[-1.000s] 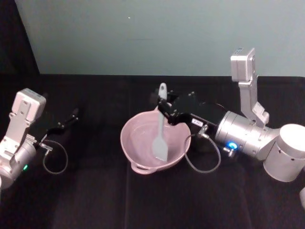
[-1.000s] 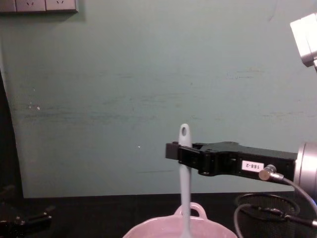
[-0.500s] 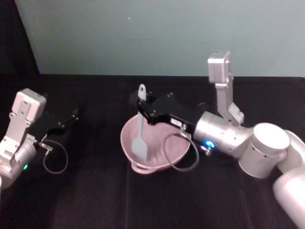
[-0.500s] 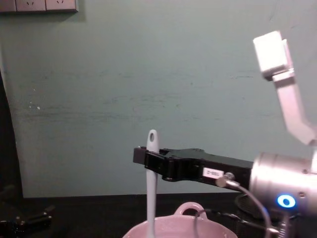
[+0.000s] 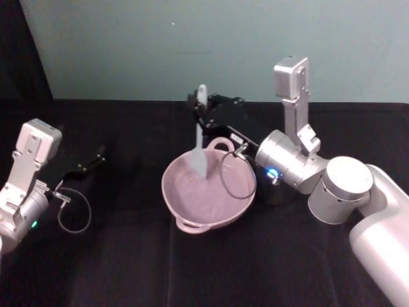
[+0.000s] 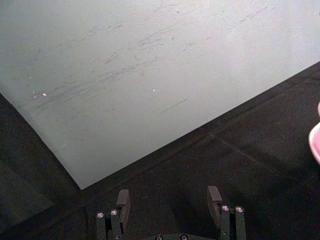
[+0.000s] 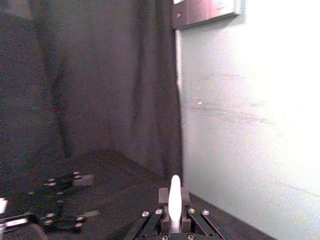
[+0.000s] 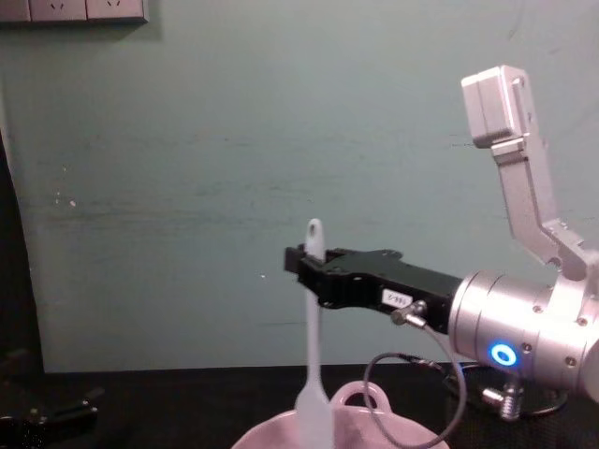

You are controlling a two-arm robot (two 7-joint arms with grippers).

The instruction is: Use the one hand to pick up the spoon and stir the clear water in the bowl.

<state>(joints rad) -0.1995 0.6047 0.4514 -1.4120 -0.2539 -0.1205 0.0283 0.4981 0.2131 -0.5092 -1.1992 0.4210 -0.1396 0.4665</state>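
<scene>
My right gripper [image 5: 200, 110] is shut on the upper handle of the white spoon [image 5: 200, 150], which hangs upright. In the chest view the right gripper [image 8: 307, 265] holds the spoon [image 8: 313, 337] just below the hole at its end. The flat head dips over the far part of the pale-pink bowl [image 5: 185, 220]. The bowl's rim [image 8: 374, 432] shows in the chest view. I cannot make out the clear water against the pink. The handle tip of the spoon [image 7: 174, 197] sticks up between the shut fingers. My left gripper [image 5: 97, 155] rests open at the left, apart from the bowl.
A grey cable loop [image 5: 233, 176] from the right wrist hangs over the bowl's right side. A second cable loop [image 5: 71, 211] lies on the black cloth by the left arm. A pale green wall [image 5: 192, 45] closes off the table's far side. The bowl's edge [image 6: 315, 142] shows from the left wrist.
The right gripper has swung the spoon from the bowl's left side toward its far rim and lifted it a little. The left arm has not moved.
</scene>
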